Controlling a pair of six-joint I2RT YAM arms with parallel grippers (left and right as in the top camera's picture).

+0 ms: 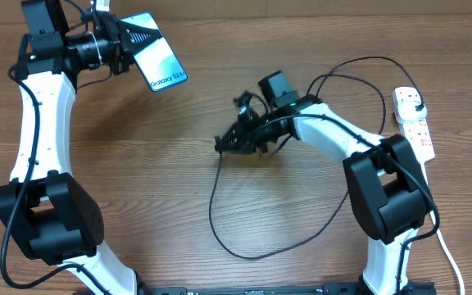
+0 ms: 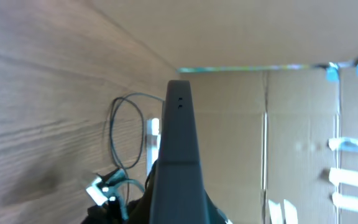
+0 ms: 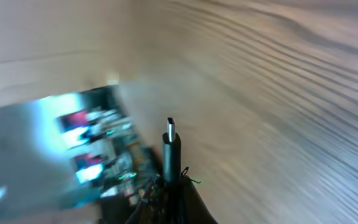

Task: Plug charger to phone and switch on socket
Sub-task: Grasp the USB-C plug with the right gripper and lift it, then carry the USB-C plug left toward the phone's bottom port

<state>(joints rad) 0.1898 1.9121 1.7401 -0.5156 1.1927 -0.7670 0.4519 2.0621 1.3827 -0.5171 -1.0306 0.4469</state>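
My left gripper (image 1: pixel 128 39) is shut on the phone (image 1: pixel 156 52), holding it off the table at the back left, its cyan-blue screen up. In the left wrist view the phone (image 2: pixel 178 149) shows edge-on. My right gripper (image 1: pixel 229 142) is shut on the charger's connector end at the table's middle. The connector tip (image 3: pixel 171 132) sticks up between the fingers in the blurred right wrist view. The thin black charger cable (image 1: pixel 220 225) loops over the table to its black plug (image 1: pixel 419 109) in the white socket (image 1: pixel 415 123) at the right edge.
The socket's white cord (image 1: pixel 451 258) runs down the right side. A cardboard wall (image 2: pixel 291 124) stands behind the table. The phone reflects in the right wrist view (image 3: pixel 55 149) as a blurred bright patch.
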